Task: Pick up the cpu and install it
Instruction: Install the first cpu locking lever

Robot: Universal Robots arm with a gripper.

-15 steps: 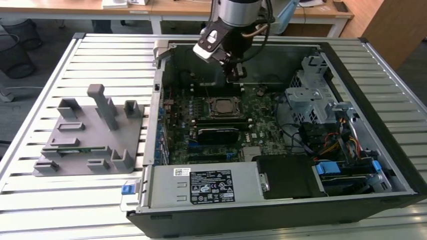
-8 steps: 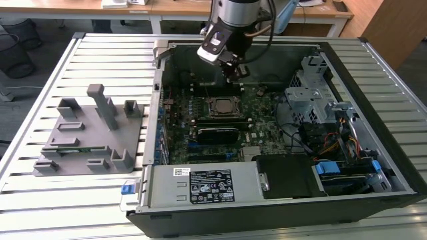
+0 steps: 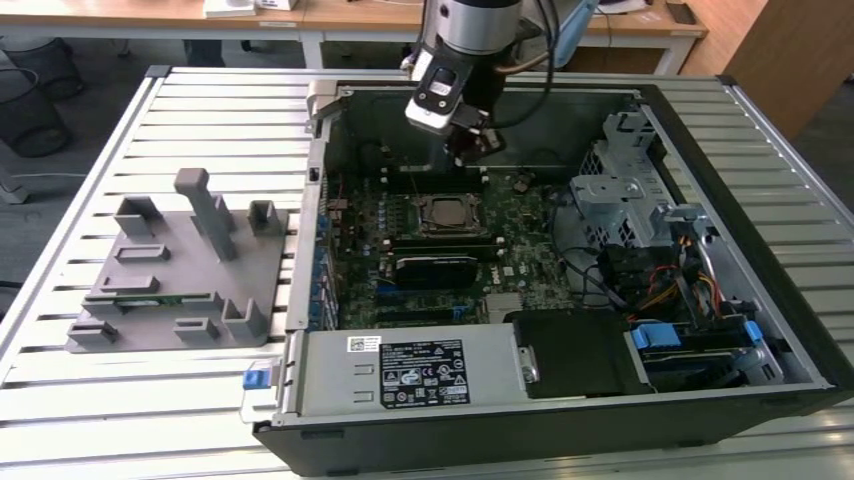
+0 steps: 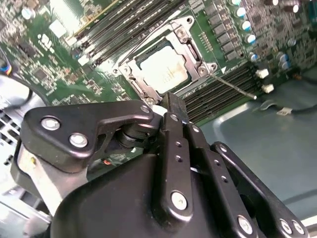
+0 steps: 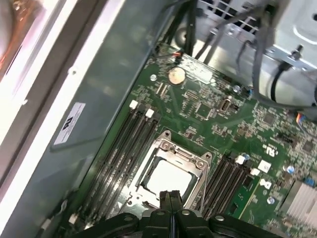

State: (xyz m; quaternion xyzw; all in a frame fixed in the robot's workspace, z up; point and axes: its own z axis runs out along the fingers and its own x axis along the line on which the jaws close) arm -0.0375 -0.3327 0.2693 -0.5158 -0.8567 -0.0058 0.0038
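In the exterior view the gripper is hanging inside the open computer case, near the socket on the green board. In the second wrist view its fingers are pressing together, gripping nothing, just beside the socket, where the cpu is lying flat. In the first wrist view the closed fingertips are hovering at the socket's edge, with the cpu sitting inside it.

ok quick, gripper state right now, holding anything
gripper: shut, fingers pressed together with nothing between them; it hangs just above the cpu, which lies in the socket.
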